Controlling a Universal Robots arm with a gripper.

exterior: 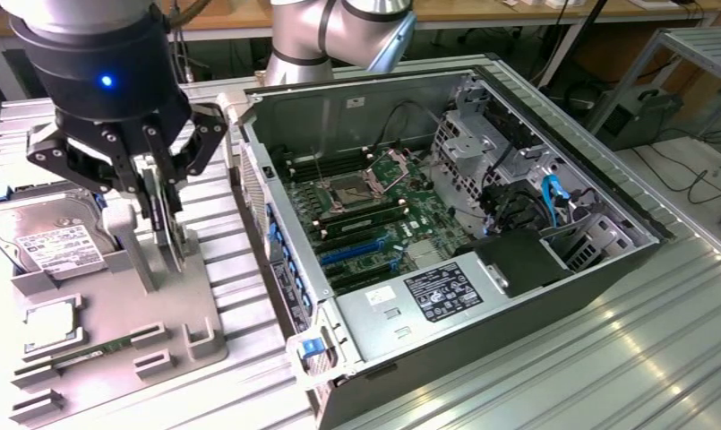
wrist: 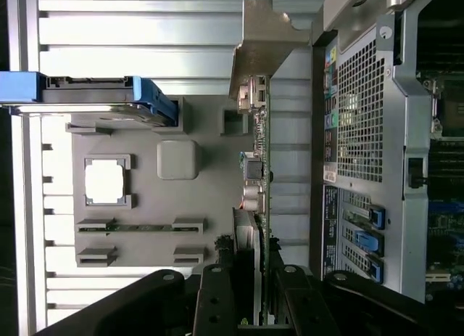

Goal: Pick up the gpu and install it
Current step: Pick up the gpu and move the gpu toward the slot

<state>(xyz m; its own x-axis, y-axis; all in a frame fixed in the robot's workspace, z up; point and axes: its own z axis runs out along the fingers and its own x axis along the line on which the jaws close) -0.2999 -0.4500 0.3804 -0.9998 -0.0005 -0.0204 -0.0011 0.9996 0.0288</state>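
The gpu is a thin dark card standing on edge over the grey holder tray, to the exterior view's left of the open computer case. My gripper comes down on it from above and is shut on its upper edge. In the wrist view the gpu runs edge-on away from my gripper, and its silvery bracket is at the far end. Whether the card's lower edge still rests in the tray I cannot tell.
On the tray lie a hard drive, a processor and a green memory stick. Blue expansion slots sit on the case's motherboard. The case's rear wall stands close beside the card.
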